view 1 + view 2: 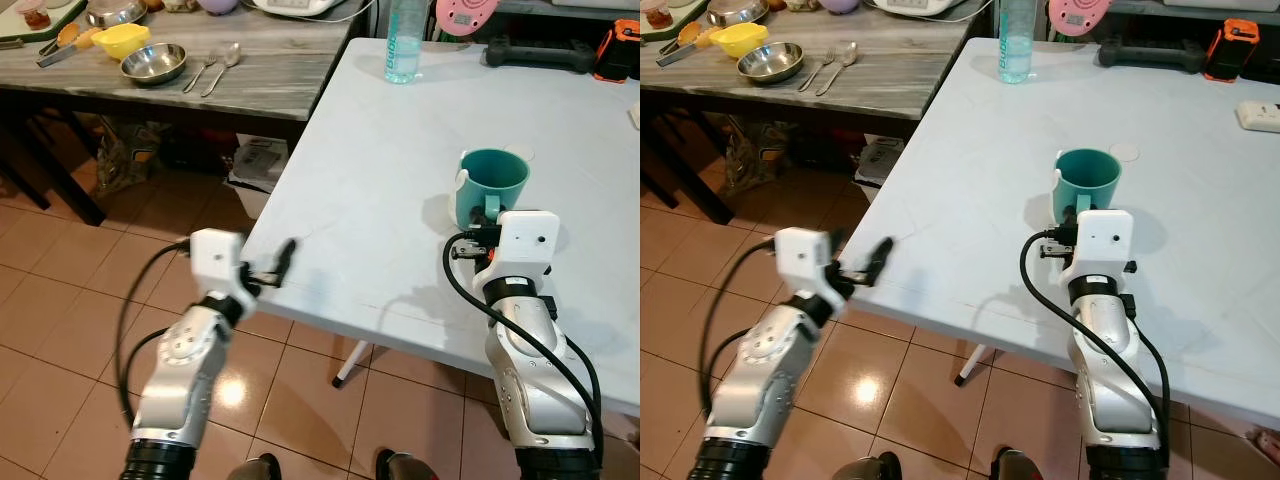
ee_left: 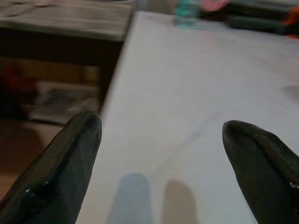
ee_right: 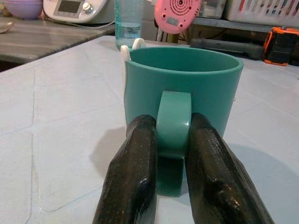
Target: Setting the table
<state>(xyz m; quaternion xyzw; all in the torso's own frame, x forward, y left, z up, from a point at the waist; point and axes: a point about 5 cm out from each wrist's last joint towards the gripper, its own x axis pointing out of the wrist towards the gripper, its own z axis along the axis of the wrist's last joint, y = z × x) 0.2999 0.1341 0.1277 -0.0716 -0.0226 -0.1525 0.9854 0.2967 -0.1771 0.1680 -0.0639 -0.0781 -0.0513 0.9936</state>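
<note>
— Black fingers [image 2: 56,172] of the left end effector [image 1: 268,264] are seen spread apart and empty, held at the near edge of the white worktop [image 1: 380,170]. How should the step be handled?

— The teal mug [image 1: 492,183], standing upright on the worktop, is clamped at its handle by the right end effector [image 3: 172,154]; it should be kept level and set down gently. That pinch on the handle is shown plainly in the right wrist view, hidden from the head views by the wrist housing

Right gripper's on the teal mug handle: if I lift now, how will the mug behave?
The teal mug looks like rigid plastic, so probably light and stiff. The right gripper pinches only the handle, so the mug may swing or twist. It looks empty, so a spill seems unlikely.
</note>
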